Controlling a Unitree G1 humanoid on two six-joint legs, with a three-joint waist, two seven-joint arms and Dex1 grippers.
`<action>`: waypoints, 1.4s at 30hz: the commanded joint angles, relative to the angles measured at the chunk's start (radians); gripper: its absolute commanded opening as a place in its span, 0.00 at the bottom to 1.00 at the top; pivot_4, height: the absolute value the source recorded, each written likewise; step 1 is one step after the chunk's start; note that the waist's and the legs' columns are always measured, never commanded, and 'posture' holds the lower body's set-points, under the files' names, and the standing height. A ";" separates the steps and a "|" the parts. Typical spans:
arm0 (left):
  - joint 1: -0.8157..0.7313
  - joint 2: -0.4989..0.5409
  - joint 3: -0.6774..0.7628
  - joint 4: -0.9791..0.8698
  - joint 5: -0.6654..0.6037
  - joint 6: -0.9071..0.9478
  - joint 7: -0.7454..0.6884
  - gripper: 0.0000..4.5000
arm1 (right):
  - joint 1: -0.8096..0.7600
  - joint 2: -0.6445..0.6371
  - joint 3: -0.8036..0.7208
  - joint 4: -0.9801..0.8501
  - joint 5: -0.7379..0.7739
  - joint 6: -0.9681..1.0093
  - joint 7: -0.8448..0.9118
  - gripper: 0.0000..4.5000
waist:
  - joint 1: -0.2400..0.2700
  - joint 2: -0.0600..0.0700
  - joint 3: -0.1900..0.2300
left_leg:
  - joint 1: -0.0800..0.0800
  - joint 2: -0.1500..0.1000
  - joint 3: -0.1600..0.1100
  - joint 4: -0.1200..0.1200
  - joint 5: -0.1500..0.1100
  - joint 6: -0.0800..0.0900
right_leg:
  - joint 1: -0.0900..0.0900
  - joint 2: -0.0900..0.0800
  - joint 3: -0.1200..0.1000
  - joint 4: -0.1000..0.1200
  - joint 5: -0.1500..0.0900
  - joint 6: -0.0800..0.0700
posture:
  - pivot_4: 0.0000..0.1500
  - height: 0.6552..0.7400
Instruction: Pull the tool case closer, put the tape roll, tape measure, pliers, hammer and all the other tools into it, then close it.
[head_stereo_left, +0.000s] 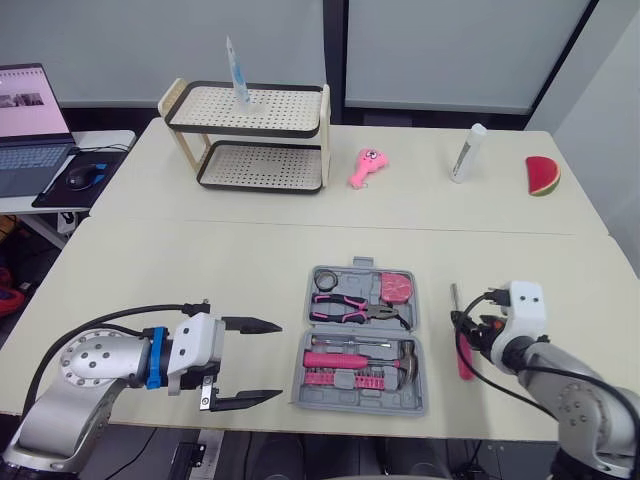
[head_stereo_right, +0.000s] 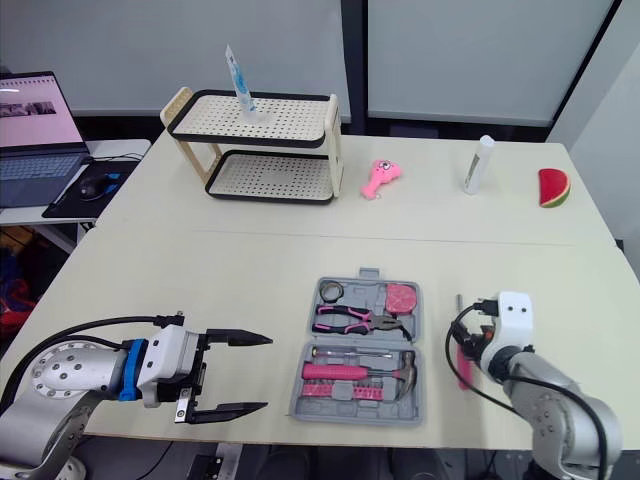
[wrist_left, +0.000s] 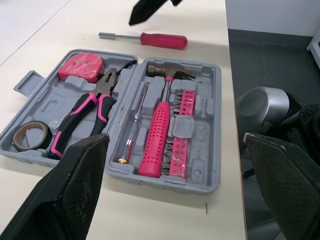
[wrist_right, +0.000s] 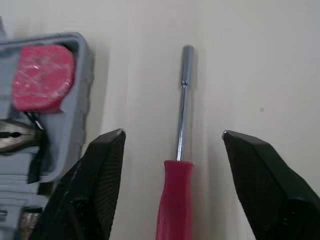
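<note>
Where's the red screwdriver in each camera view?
Left eye: screwdriver just right of the case.
Right eye: same place.
Left wrist: beyond the case.
Right wrist: centred in the open right gripper.
Landmark: tape measure in the case corner.

Head pair looks down over the table (head_stereo_left: 200, 260); wrist views closely share the tool case (wrist_left: 201, 173).
</note>
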 joint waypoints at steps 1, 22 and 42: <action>0.016 -0.009 0.011 -0.015 -0.003 -0.020 0.007 1.00 | 0.035 -0.459 0.182 -0.015 0.007 -0.207 0.348 0.89 | -0.002 0.005 0.003 | 0.000 -0.001 0.001 0.001 0.000 0.000 | 0.001 -0.002 0.000 -0.001 0.000 0.000 | 1.00 0.94; 0.024 -0.024 -0.011 -0.078 -0.002 0.007 0.064 1.00 | -0.643 -0.690 1.002 0.798 -0.810 -1.891 1.216 0.89 | -0.001 0.001 0.003 | 0.000 0.000 0.002 0.013 0.000 0.001 | 0.004 -0.001 0.001 0.001 0.004 0.000 | 1.00 0.94; 0.011 -0.062 -0.056 -0.126 0.001 0.045 0.130 1.00 | -0.722 -0.558 1.064 1.035 -0.972 -2.066 1.204 0.41 | -0.006 0.001 0.003 | 0.001 0.000 0.001 0.013 0.001 0.001 | 0.004 -0.001 0.000 0.002 0.004 0.000 | 1.00 0.94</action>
